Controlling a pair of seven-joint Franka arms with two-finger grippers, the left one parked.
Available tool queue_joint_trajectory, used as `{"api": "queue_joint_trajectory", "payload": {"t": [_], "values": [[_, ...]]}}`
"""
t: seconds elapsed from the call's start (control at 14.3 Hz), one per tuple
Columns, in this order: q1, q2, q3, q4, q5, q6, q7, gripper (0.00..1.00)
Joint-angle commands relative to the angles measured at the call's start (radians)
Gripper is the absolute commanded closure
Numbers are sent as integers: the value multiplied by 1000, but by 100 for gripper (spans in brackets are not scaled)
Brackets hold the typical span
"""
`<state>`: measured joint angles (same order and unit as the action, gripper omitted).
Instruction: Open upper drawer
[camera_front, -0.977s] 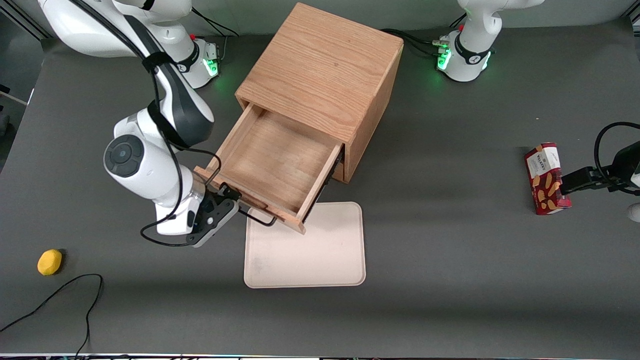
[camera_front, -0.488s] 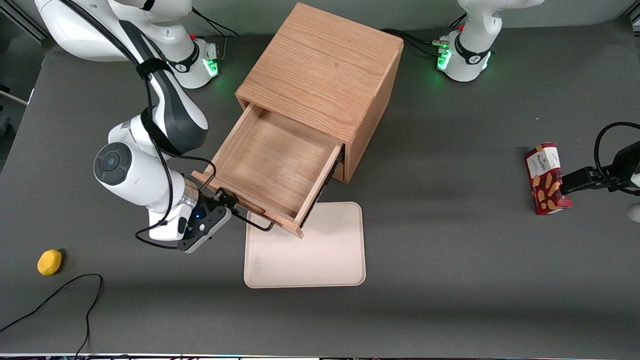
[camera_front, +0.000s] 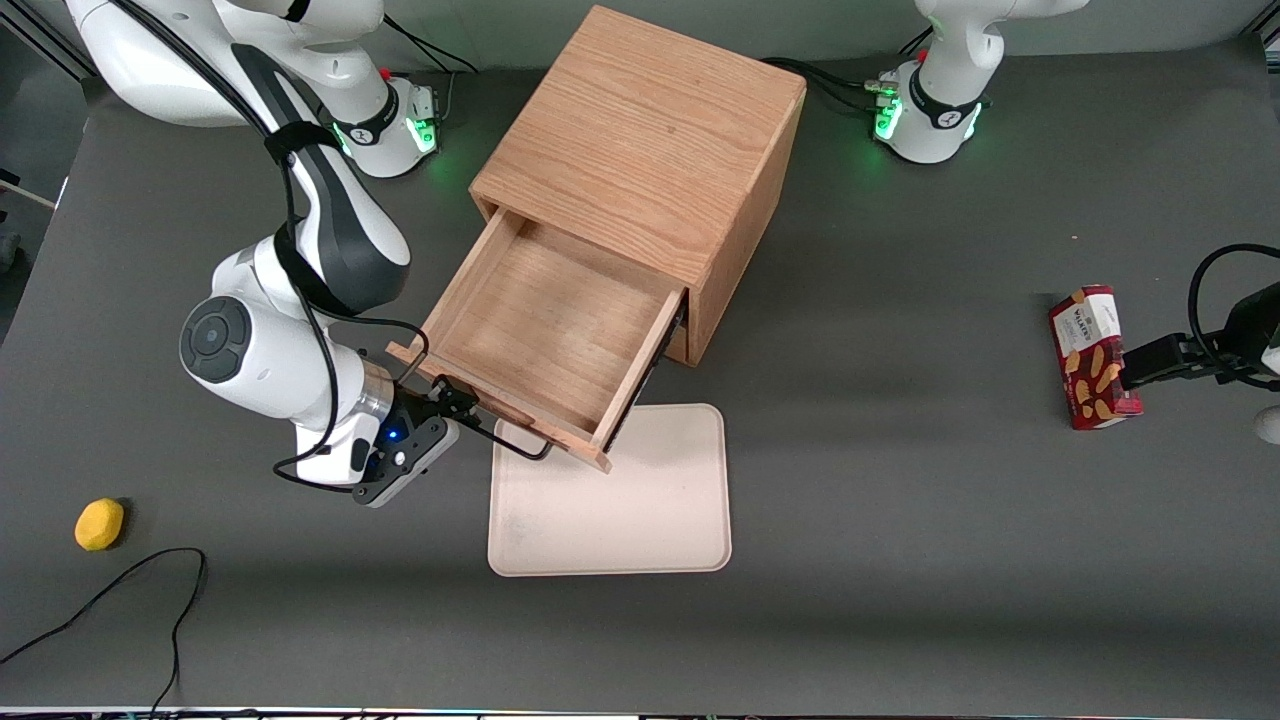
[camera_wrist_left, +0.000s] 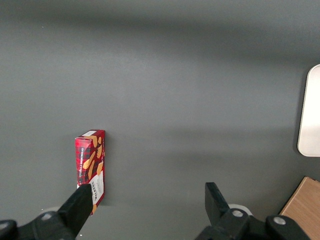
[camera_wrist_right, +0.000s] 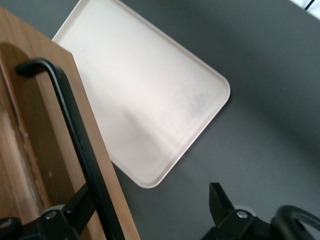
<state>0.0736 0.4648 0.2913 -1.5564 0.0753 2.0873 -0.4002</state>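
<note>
The upper drawer (camera_front: 540, 330) stands pulled far out of the oak cabinet (camera_front: 640, 130), and its light-wood box is empty. Its thin black bar handle (camera_front: 515, 440) runs along the drawer front, which faces the front camera. My right gripper (camera_front: 460, 398) is at the end of the handle toward the working arm's end of the table. In the right wrist view the gripper (camera_wrist_right: 149, 197) is wide open. The handle (camera_wrist_right: 75, 130) passes right beside one finger (camera_wrist_right: 75, 207), and the other finger (camera_wrist_right: 220, 200) is out over the dark table. The lower drawer is hidden under the upper one.
A cream tray (camera_front: 620, 500) lies on the table just in front of the open drawer and partly under it; it also shows in the right wrist view (camera_wrist_right: 145, 100). A yellow fruit (camera_front: 99, 524) and a black cable (camera_front: 120, 590) lie toward the working arm's end. A red biscuit box (camera_front: 1090, 355) lies toward the parked arm's end.
My right arm's wrist has shifted a little away from the cabinet toward the working arm's end. The gripper stays at the handle's end. The drawer has hardly moved.
</note>
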Motion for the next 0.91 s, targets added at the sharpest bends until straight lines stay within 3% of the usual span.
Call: {"api": "queue_joint_trajectory", "payload": {"t": [0.0,0.42,0.63,0.84], "values": [[11,-9,-12,13,32,-70,-133,0],[5,-100,-35,15,34,-116,-151,0],[5,-167,-119,13,155,-159,-157,0],[-26,-285,-223,9,150,-252,-140,0]]}}
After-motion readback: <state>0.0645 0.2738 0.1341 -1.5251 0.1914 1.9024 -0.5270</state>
